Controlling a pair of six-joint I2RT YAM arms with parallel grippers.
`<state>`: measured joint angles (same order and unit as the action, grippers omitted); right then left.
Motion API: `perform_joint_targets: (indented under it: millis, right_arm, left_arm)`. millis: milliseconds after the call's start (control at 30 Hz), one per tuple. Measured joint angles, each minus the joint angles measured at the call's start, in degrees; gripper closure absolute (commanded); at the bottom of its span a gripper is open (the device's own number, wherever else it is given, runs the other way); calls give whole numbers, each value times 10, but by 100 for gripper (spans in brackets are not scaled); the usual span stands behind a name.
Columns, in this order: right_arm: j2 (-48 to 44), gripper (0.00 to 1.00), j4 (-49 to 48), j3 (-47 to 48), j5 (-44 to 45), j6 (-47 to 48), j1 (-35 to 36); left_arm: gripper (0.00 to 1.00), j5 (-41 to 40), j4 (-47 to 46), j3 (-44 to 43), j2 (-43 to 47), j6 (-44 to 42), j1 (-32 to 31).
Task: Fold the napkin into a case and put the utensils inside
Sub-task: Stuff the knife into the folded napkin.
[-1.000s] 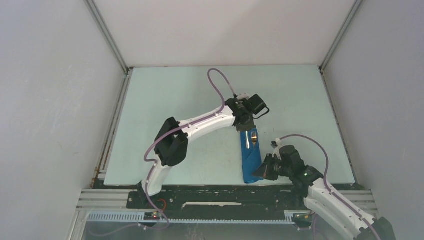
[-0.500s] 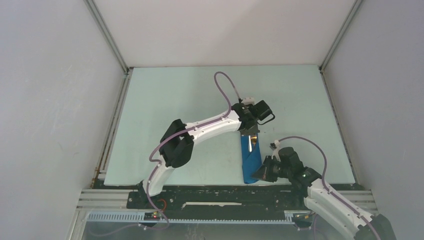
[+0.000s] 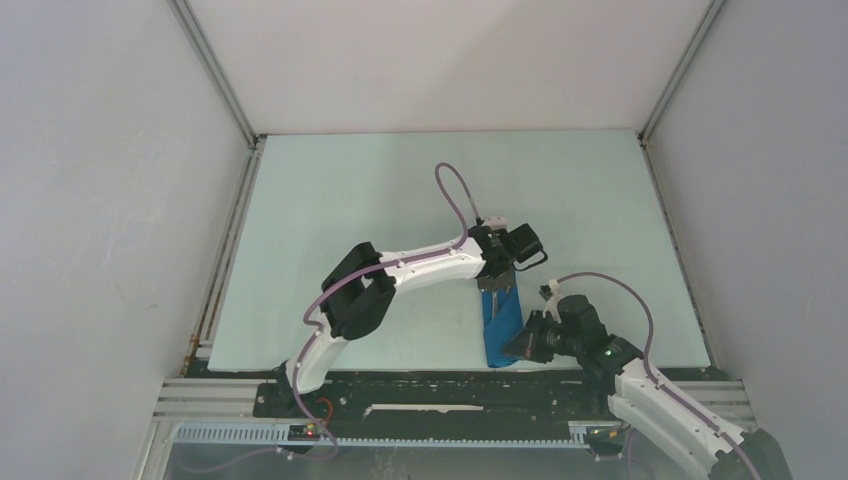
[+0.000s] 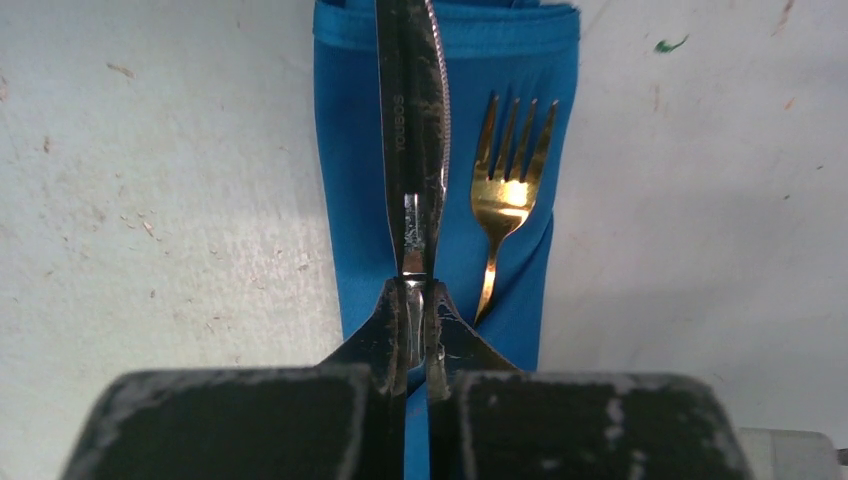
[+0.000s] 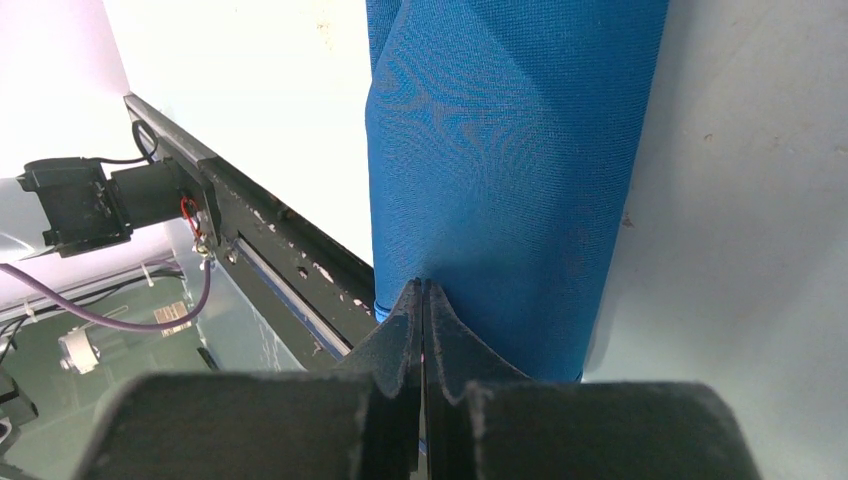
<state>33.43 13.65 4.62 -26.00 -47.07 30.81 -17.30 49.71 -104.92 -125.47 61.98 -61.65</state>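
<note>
Cloth, bright blue and plain, folded into a long narrow case [image 3: 499,328], lies on the pale green tabletop [image 3: 350,200] between the two grippers, as we see from above. At its far end we find the left gripper [image 3: 497,286]. At its near end, close to the table edge, sits the right gripper [image 3: 516,349].

In the left wrist view we see the left gripper [image 4: 415,287] clamped on a slim dark knife [image 4: 414,100]. The blade runs straight ahead of the fingertips over the left half of the case [image 4: 350,150] and crosses a folded hem at the far edge of the view. Just right of the blade, apart from it, lies a small gold-coloured metal fork [image 4: 510,185] on the cloth. Its tines point away from the fingers and its stem slants back toward the right finger. We cannot tell whether either utensil sits under a fold.

In the right wrist view we see the right gripper [image 5: 421,287] with its fingers pressed together on a pinch of the cloth. The case [image 5: 510,150] stretches ahead of them, creased toward the tips. A black frame rail [image 5: 260,260] runs to their left.
</note>
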Motion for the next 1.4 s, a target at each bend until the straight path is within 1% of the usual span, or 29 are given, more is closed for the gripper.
perform_joint_targets:
  millis: [167, 567, 1033, 1133, 1200, 1400]
  right_arm:
    - [1, 100, -5, -2, 0, 0, 0]
    - [3, 100, -8, -2, 0, 0, 0]
    - [3, 100, -8, -2, 0, 0, 0]
    - [3, 100, -8, -2, 0, 0, 0]
    - [3, 100, -8, -2, 0, 0, 1]
    - [3, 100, -8, -2, 0, 0, 1]
  left_arm:
    - [100, 12, -11, 31, 8, 10, -7]
    - [100, 36, -24, 48, 14, 32, -32]
    - [100, 48, -20, 50, 15, 46, -33]
    - [93, 52, -26, 59, 15, 48, -33]
    - [87, 56, -29, 68, 15, 52, -32]
    - [80, 59, -31, 78, 16, 56, -28]
